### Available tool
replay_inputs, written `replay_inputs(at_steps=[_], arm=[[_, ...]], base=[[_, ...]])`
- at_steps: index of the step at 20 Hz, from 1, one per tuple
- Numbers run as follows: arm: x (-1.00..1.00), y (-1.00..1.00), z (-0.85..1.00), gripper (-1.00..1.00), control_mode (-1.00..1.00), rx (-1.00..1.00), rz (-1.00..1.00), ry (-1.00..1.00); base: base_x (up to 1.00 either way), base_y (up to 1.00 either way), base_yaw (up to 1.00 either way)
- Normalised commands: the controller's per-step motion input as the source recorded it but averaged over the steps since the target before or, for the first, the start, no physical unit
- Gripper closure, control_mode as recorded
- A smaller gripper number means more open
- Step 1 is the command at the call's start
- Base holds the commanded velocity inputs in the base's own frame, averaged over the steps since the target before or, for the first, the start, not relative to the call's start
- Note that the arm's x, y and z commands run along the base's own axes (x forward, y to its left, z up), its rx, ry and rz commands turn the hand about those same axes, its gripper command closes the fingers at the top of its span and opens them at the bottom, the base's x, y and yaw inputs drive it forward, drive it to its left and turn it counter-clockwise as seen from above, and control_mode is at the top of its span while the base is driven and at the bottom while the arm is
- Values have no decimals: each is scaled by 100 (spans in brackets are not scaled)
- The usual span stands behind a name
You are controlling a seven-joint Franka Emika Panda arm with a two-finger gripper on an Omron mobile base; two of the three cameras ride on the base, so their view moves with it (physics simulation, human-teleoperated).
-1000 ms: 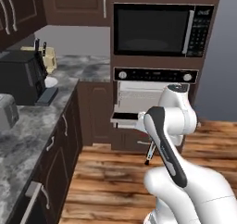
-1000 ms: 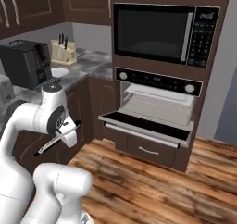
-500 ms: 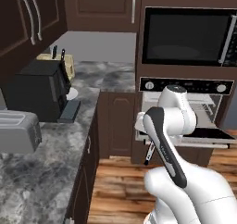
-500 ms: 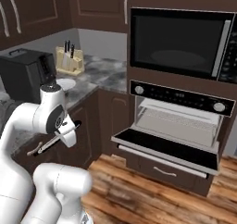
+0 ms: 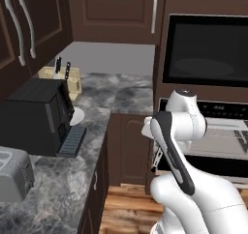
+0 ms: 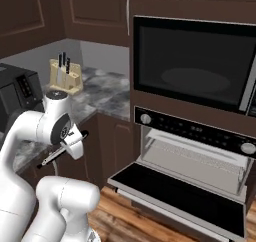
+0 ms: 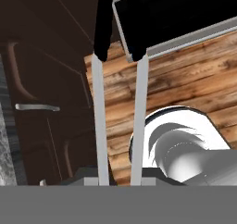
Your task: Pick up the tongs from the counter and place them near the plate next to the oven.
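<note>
Tongs [image 7: 119,102], slim and silvery with dark tips, are off the counter [image 5: 58,189] and carried in the gripper [image 6: 67,145], whose fingers are closed on the handle end; in the hand view the two metal legs run up from the bottom edge to black tips that hang over the wooden floor [image 7: 185,75] and the edge of the open oven door. In the right base view the tongs project as a thin rod from the folded arm, held low in front of the dark cabinets and well apart from the stone top. The pick-up therefore appears complete; the placing has not begun. The plate [image 5: 77,116], a small white disc, lies on the counter just beside the black coffee machine [image 5: 36,117], with the knife block [image 5: 63,79] behind it and the oven [image 6: 200,161] to the right, door lowered. What is left, by this reading, is to raise the tongs over the counter, lay them near the plate and let go.
</note>
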Motion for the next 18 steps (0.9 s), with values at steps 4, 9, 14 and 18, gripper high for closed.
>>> replay_inputs(at_steps=[4, 9, 14, 18], arm=[[0, 0, 0, 100, 100, 0, 0, 0], [0, 0, 0, 100, 100, 0, 0, 0], [0, 0, 0, 100, 100, 0, 0, 0], [28, 0, -3, 100, -100, -4, 7, 0]], base=[[23, 13, 8], [0, 0, 0], [5, 0, 0], [15, 0, 3]])
